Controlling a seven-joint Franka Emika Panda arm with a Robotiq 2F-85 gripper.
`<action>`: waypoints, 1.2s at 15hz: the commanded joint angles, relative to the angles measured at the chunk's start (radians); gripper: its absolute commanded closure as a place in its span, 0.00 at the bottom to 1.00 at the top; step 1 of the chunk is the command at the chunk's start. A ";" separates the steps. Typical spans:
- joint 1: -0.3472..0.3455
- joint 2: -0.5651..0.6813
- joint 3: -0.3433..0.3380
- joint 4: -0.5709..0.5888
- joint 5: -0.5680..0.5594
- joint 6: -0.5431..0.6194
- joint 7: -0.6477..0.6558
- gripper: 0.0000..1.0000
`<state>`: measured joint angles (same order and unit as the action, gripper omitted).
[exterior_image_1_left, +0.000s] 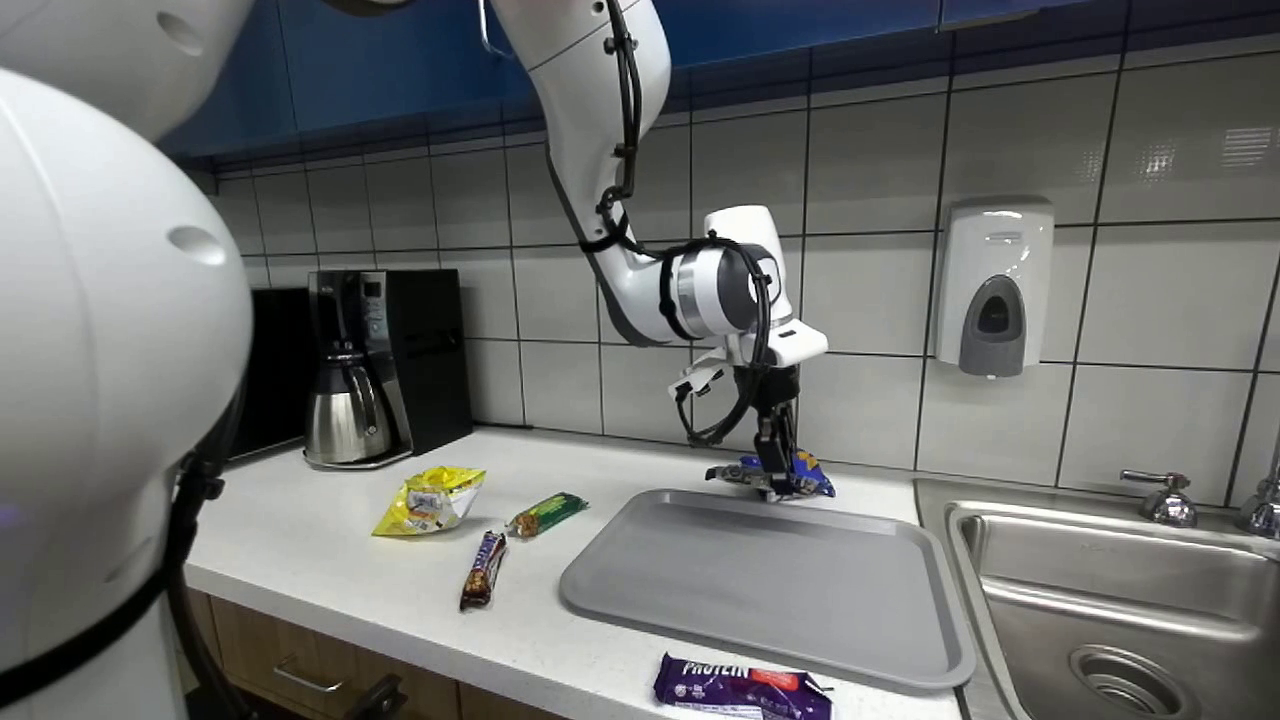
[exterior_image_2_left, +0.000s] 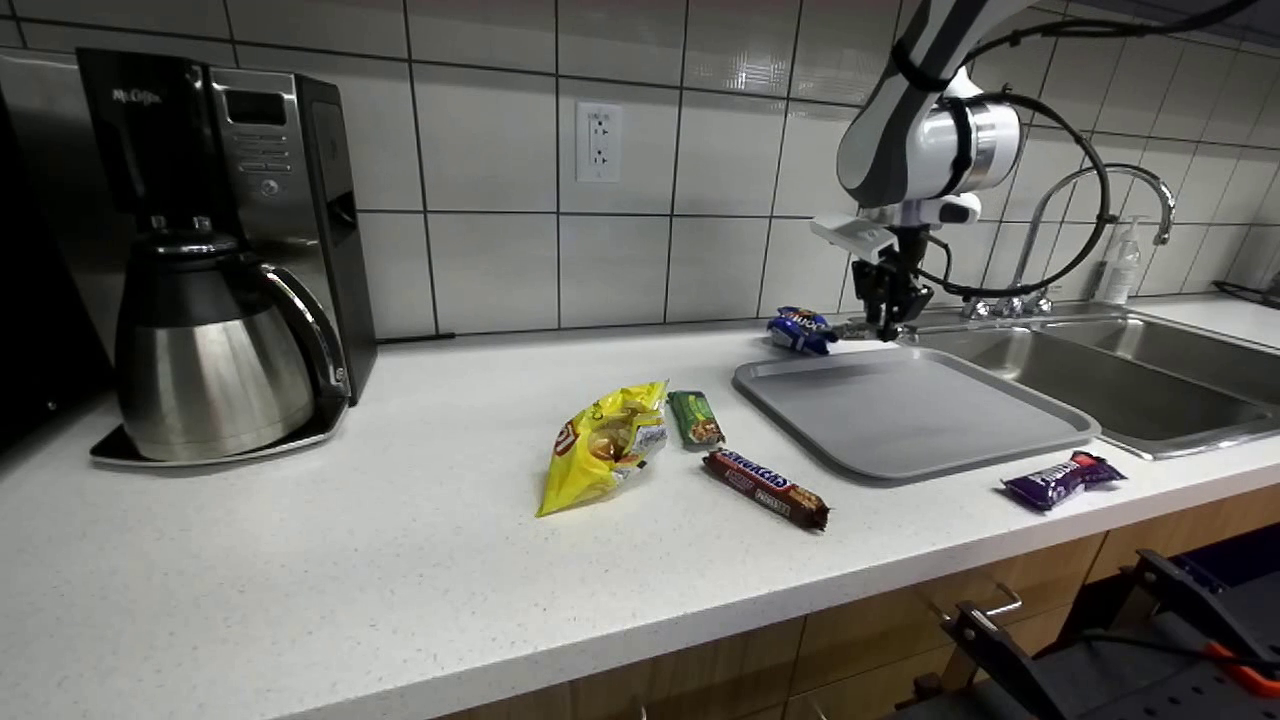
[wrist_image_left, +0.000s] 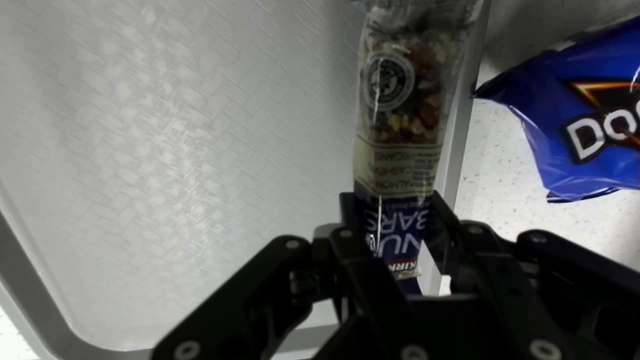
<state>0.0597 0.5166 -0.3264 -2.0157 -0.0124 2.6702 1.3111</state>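
One bar (wrist_image_left: 402, 140), pinched across its slim width by the jaws, probably for a firm hold, points to twelve o'clock along the edge of the tray (wrist_image_left: 200, 165) in the wrist view and reads "BARS," "PECANS" and "KIRK." At two o'clock lies a blue bag (wrist_image_left: 585, 125) lettered "DO"; in an exterior view, a purple pack (exterior_image_1_left: 743, 688) at the tray's six o'clock reads "PROTEIN."

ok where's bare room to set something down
Bare: counter between the coffee maker and yellow bag; the middle of the gray tray. Crowded: around that bag, the green bar and Snickers bar, plus the tray's wall-side edge, where the tool grips a nut bar near the blue bag.
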 joint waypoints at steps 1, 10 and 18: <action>-0.012 -0.046 0.038 -0.023 -0.011 -0.014 -0.061 0.90; 0.025 -0.022 0.077 0.016 -0.014 -0.030 -0.111 0.90; 0.067 -0.002 0.086 0.059 -0.024 -0.058 -0.102 0.90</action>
<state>0.1223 0.5125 -0.2496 -1.9947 -0.0161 2.6637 1.2178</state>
